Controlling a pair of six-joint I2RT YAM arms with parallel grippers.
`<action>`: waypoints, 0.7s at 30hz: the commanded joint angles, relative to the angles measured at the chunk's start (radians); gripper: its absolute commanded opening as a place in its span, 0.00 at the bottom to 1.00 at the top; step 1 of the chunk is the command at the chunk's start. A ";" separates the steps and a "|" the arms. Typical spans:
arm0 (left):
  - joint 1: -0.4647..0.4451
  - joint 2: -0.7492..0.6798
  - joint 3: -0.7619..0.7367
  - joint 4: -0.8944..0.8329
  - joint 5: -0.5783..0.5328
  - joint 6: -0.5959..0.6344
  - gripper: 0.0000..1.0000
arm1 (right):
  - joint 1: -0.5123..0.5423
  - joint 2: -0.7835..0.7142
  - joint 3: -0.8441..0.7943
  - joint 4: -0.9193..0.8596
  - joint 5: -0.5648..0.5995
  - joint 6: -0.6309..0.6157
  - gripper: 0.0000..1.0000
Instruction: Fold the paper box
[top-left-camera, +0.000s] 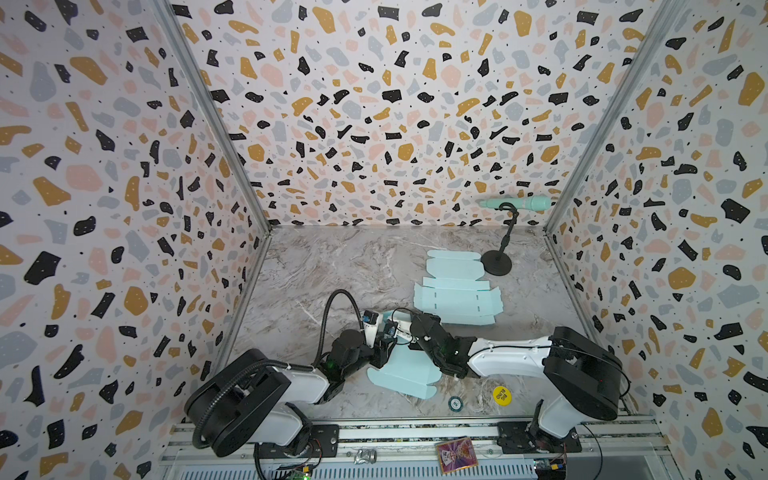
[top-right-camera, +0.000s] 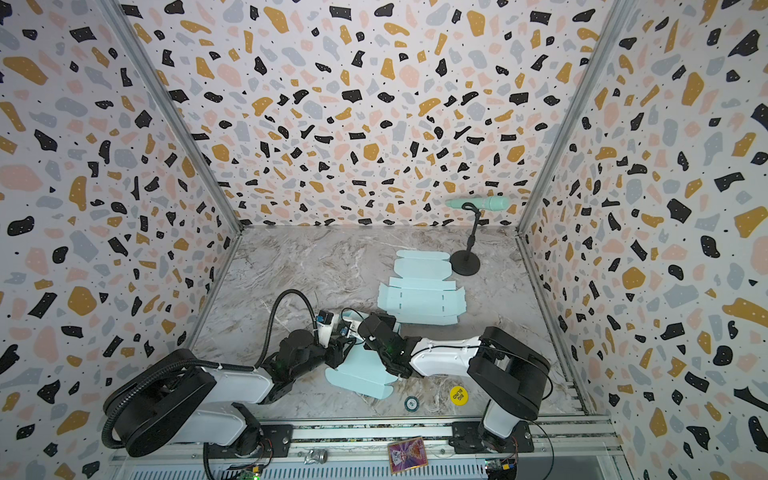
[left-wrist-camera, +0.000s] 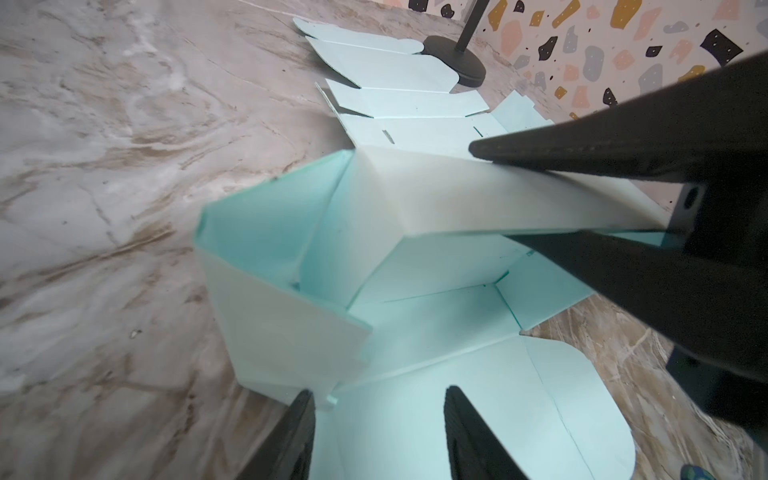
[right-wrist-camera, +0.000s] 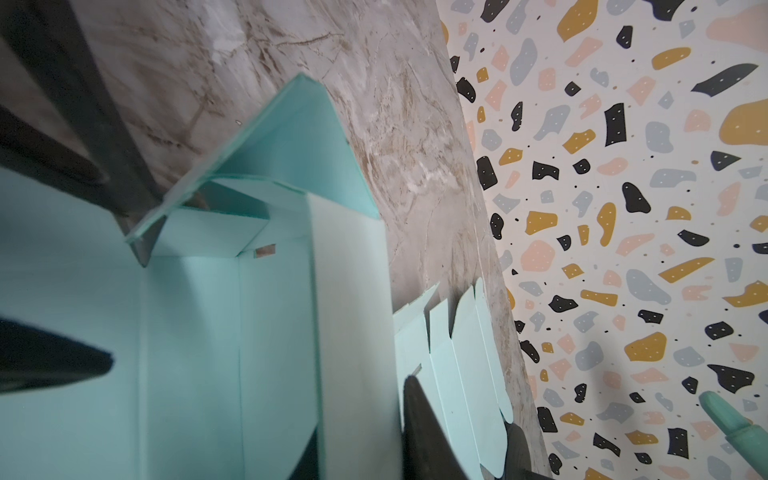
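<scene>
Right gripper (right-wrist-camera: 262, 368) pinches one long side wall (left-wrist-camera: 436, 199) of the half-erected mint paper box (top-left-camera: 399, 374), one finger inside the tray and one outside, so that the wall stands raised between them. Left gripper (left-wrist-camera: 380, 390), facing it across the box, has its fingers parted about halfway and closed on nothing. It is poised over the rounded lid flap (left-wrist-camera: 540, 415), with one fingertip just beside the raised end panel (left-wrist-camera: 282, 332). The box rests on the marble tabletop (top-left-camera: 332, 274) directly beneath both grippers. Just beyond the right gripper's fingertips lies one unfolded box blank, its near edge close to the held wall and its far end next to the base of a microphone stand (top-left-camera: 496, 264). Behind the right gripper, under its forearm, lie a yellow disc (top-left-camera: 501, 395) and a poker chip (top-left-camera: 455, 403). Judged risks:

- The thin card may slip from the pinch and spring flat, since only one wall is restrained.
- The end panel, held by nothing, may fall outward before its tab is tucked.
- A pull on the wall could lift or slide the light box, as nothing pins its base.
- A slide away from the arms would ride the box onto the unfolded blank.
- Too hard a squeeze could crease the wall off its score line.
</scene>
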 joint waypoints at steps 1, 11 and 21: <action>-0.005 -0.032 -0.011 0.065 -0.023 0.009 0.52 | 0.013 0.026 -0.019 -0.057 -0.036 0.015 0.23; 0.193 -0.448 -0.050 -0.175 -0.062 -0.077 0.50 | 0.002 0.013 -0.036 -0.042 -0.019 -0.004 0.22; 0.309 -0.014 0.103 -0.080 0.165 0.000 0.50 | 0.001 0.010 -0.030 -0.046 -0.047 -0.001 0.22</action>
